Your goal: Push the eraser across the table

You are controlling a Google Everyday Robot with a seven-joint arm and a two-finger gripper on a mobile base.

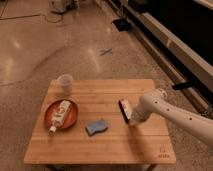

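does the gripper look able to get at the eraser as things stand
Probably yes: the gripper is right beside the eraser, low over the table, with nothing between them. The blue sponge lies on the eraser's other side.
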